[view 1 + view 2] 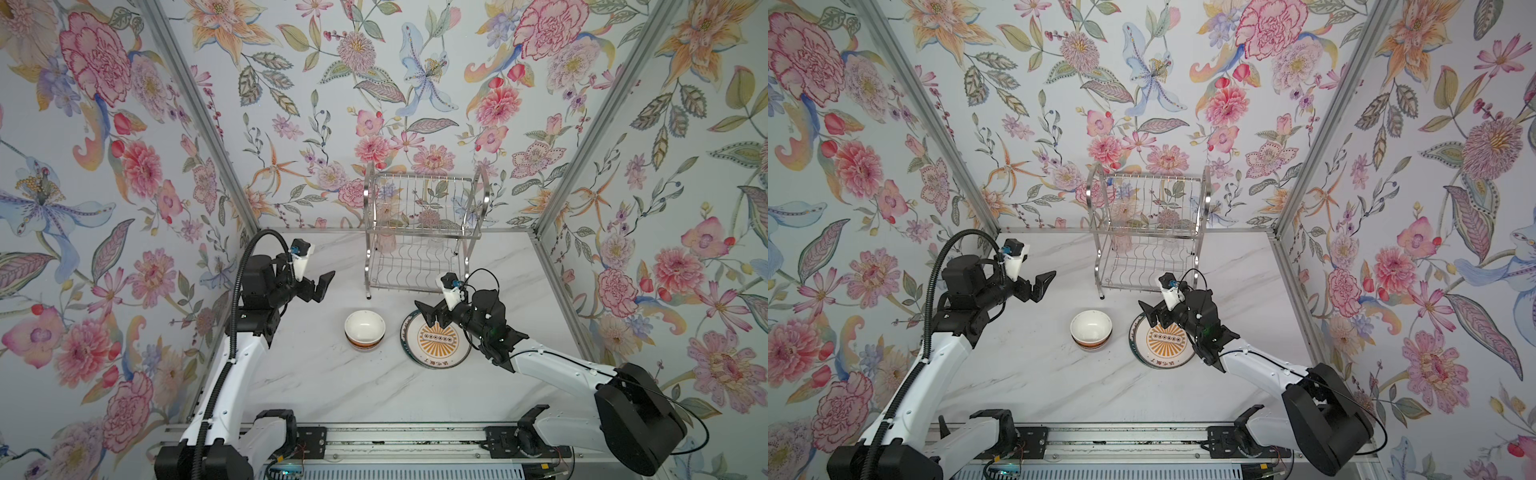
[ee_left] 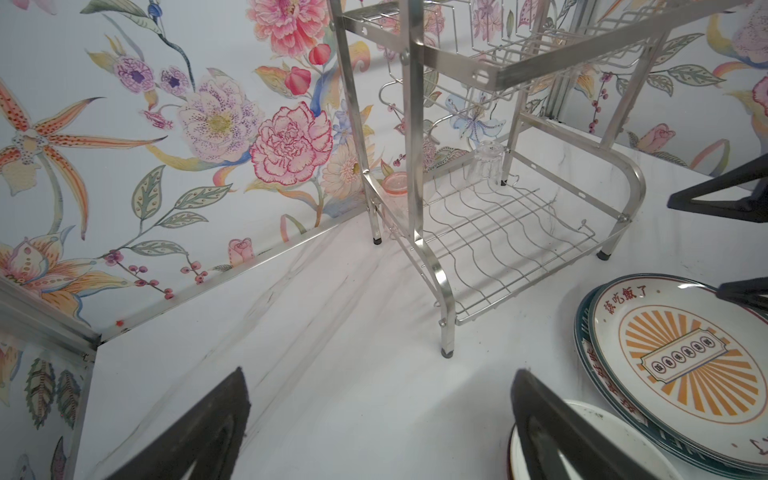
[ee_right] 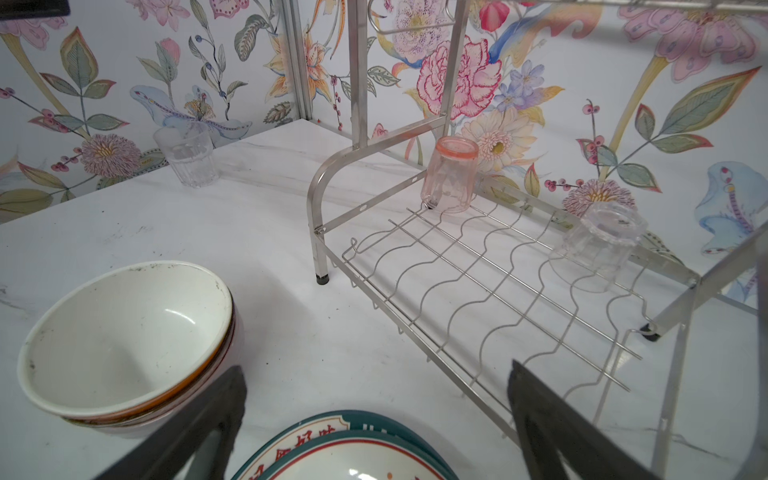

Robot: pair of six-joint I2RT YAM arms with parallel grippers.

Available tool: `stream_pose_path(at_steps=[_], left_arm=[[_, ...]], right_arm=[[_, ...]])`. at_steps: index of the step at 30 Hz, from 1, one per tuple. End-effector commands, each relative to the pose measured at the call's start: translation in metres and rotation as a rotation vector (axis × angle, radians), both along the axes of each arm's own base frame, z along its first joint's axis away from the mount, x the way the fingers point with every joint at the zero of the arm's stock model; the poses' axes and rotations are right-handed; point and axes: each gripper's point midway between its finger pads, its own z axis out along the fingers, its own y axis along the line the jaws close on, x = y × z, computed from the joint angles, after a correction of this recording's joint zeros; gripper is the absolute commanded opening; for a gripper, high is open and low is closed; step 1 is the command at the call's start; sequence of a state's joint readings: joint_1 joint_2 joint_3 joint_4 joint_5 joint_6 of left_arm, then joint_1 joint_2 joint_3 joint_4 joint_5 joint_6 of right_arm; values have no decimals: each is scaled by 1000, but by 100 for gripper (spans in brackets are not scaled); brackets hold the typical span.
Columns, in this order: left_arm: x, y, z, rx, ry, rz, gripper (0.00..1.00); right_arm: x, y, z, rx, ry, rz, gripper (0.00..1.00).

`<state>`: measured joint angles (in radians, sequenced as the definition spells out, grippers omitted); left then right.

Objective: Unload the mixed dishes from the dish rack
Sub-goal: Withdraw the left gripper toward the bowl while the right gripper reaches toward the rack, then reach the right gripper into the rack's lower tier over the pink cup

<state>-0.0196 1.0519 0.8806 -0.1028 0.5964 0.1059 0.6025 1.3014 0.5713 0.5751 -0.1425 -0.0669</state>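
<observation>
**Two tumblers in the rack, both grippers empty**

Your dish rack (image 1: 419, 229) stands at the back of the marble-look table (image 1: 332, 386), against the flowered wall. It is shiny wire and flat chrome strip, with curved side frames and a wavy-wire lower shelf. Two upturned tumblers sit along that shelf's back edge: a pink-tinted one (image 3: 451, 178) at one end and a clear ribbed one (image 3: 598, 249) at the other. The upper shelf overhangs both, and the side frames flank them. A third clear tumbler (image 3: 187, 156) stands upright on the table beside the wall, apart from the rack.

In front of the rack the glossy bowls (image 1: 365, 330) are nested in one stack. Just beside them lie the stacked plates (image 1: 436, 345), orange sunburst on top and a green rim beneath.

Your left gripper (image 1: 318, 286) hangs over bare table left of the rack, jaws spread and holding nothing. Your right gripper (image 1: 428, 316) hovers over the plates' far edge, likewise spread and empty.
</observation>
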Motion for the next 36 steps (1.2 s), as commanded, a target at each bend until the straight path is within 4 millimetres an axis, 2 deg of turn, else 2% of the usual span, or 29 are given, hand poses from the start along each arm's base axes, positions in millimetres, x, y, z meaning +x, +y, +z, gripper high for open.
stream_pose_path(at_steps=[1,6,15,26,36], left_arm=[[-8,-14,8,-1,-76,-58,99],[-16,-25,-3,-25,-89,-115,99],[-25,-40,-16,30,-138,-177,99],[-27,-44,-30,53,-117,-183,99],[-27,-44,-36,63,-103,-189,99]], right_arm=[[13,5,24,31,-92,6,99],[27,14,17,30,-121,28,99],[66,43,4,36,-155,97,99],[134,72,-27,-41,-260,105,99],[192,82,-43,-33,-304,109,99]])
